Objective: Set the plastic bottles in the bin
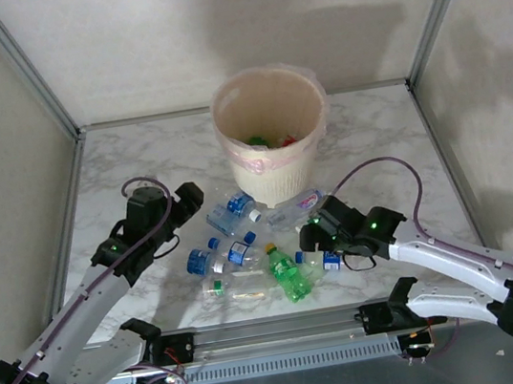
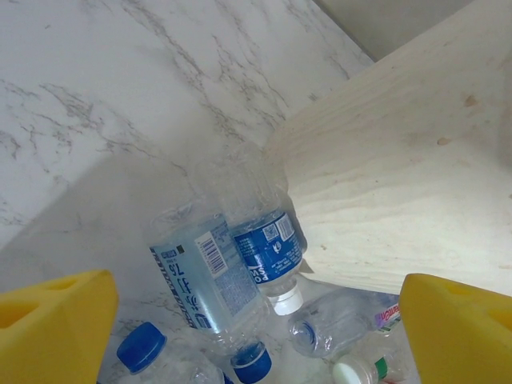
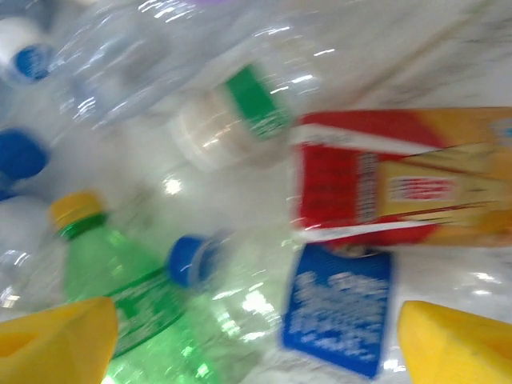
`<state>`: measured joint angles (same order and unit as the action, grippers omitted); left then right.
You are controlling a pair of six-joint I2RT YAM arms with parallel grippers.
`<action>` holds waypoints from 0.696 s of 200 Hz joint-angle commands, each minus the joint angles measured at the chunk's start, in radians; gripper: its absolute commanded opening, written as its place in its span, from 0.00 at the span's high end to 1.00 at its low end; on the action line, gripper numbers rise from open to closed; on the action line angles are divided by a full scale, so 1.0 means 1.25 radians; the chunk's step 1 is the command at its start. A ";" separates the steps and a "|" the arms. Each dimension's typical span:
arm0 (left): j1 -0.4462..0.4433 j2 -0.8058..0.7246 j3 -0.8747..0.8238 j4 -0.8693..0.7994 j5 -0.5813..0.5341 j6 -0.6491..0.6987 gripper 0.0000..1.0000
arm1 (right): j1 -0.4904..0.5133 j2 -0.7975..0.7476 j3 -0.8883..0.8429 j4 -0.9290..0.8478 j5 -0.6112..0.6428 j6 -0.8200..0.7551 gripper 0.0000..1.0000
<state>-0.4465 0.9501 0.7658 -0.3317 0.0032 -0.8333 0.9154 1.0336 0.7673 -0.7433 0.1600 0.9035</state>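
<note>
The bin (image 1: 277,165), cream with a pink liner, stands mid-table with a few green and red items inside. Several plastic bottles (image 1: 239,253) lie in a heap in front of it, among them a green one (image 1: 288,274). My left gripper (image 1: 190,200) hovers open at the heap's left. In the left wrist view its jaws (image 2: 256,320) stand wide over a blue-labelled bottle (image 2: 268,244) and a pale-blue-labelled one (image 2: 200,276) next to the bin wall (image 2: 400,184). My right gripper (image 1: 309,232) is low over the heap's right side. It (image 3: 256,340) is open astride a clear blue-labelled bottle (image 3: 336,312), between a green bottle (image 3: 128,312) and a red-and-orange-labelled one (image 3: 400,180). That view is blurred.
The marble table (image 1: 136,162) is fenced by a metal frame with posts (image 1: 25,67) at the back corners. A metal rail (image 1: 277,329) runs along the near edge between the arm bases. Bare marble lies left, right and behind the bin.
</note>
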 commanded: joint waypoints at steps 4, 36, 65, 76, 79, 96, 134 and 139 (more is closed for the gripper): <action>-0.006 0.000 -0.016 0.016 -0.010 -0.021 0.10 | 0.101 0.080 0.060 0.030 -0.045 -0.041 0.17; -0.005 -0.020 -0.038 0.015 -0.019 -0.045 0.10 | 0.172 0.207 0.107 0.034 -0.010 -0.068 0.25; -0.004 -0.045 -0.057 0.001 -0.024 -0.065 0.11 | 0.180 0.279 0.141 0.047 -0.018 -0.109 0.30; -0.004 -0.056 -0.060 -0.012 -0.036 -0.072 0.11 | 0.185 0.302 0.150 0.045 -0.023 -0.122 0.29; -0.004 -0.059 -0.061 -0.016 -0.039 -0.075 0.11 | 0.187 0.309 0.152 0.045 -0.025 -0.127 0.29; -0.003 -0.070 -0.072 -0.031 -0.053 -0.090 0.11 | 0.199 0.339 0.163 0.044 -0.027 -0.142 0.24; -0.001 -0.079 -0.094 -0.027 -0.051 -0.110 0.12 | 0.210 0.393 0.187 0.042 -0.029 -0.159 0.26; 0.000 -0.078 -0.094 -0.028 -0.048 -0.110 0.11 | 0.210 0.400 0.190 0.042 -0.029 -0.160 0.26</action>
<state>-0.4465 0.8631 0.6643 -0.3428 -0.0288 -0.9371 1.1656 1.4979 0.9695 -0.6834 0.1284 0.7364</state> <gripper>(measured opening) 0.887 0.744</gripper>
